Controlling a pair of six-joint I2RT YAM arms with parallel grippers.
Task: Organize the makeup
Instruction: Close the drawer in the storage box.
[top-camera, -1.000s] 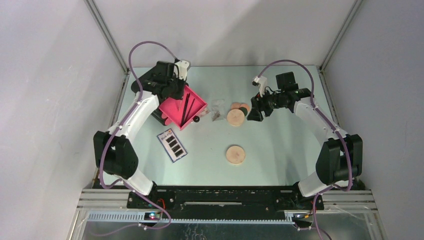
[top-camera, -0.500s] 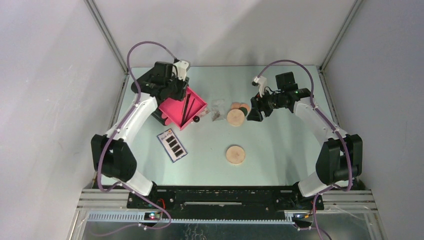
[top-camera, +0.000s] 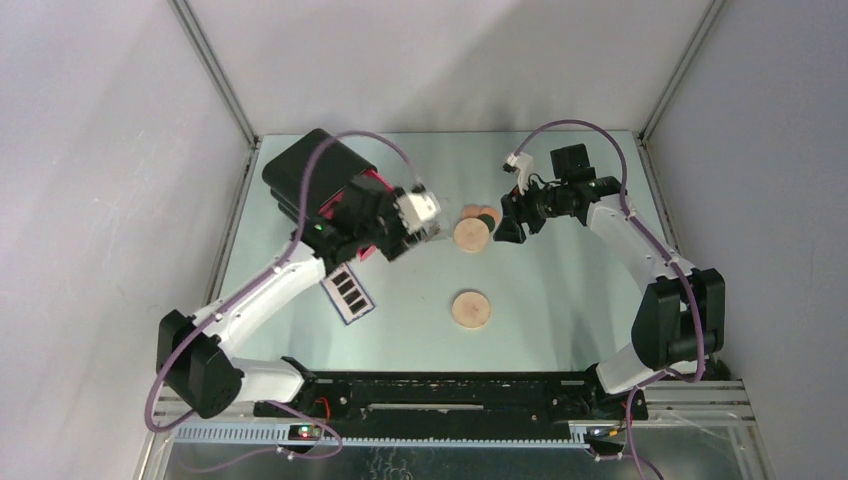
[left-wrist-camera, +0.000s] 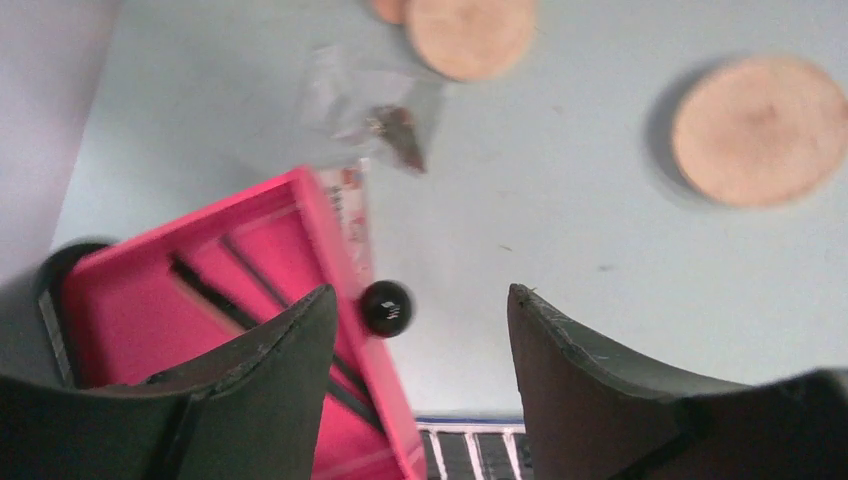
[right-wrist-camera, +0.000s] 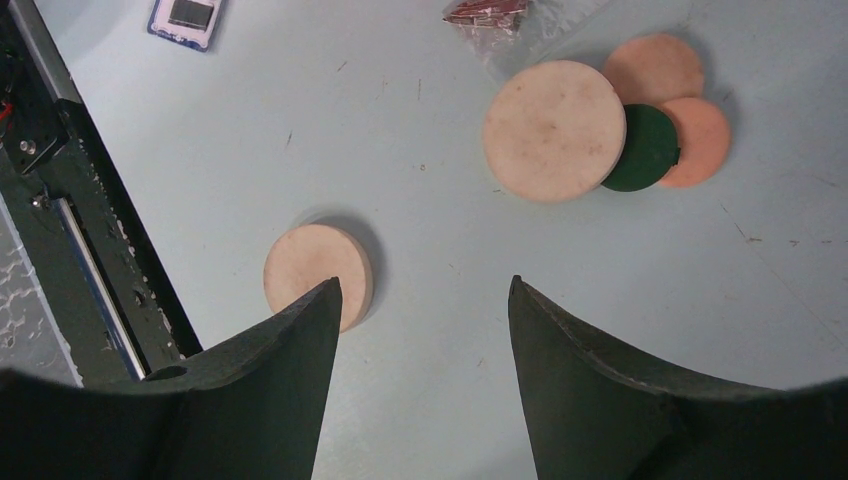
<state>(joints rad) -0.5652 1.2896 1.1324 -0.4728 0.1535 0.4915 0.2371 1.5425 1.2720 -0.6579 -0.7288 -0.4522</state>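
Observation:
In the left wrist view, thin sticks lie in an open pink drawer with a black knob. My left gripper hangs open above the drawer's front edge, holding nothing. A clear packet lies right of the drawer. One tan disc sits by the peach rounds and the dark-green round; the other tan disc lies nearer me. The palette lies flat near the left arm. My right gripper stands open and empty beside the rounds.
The black drawer box stands at the back left, with a purple cable arching over it. The enclosure walls close in on both sides. A black rail runs along the near table edge.
My left gripper has opened and the left arm has swung from the back of the drawer to its front right. The right arm has not moved.

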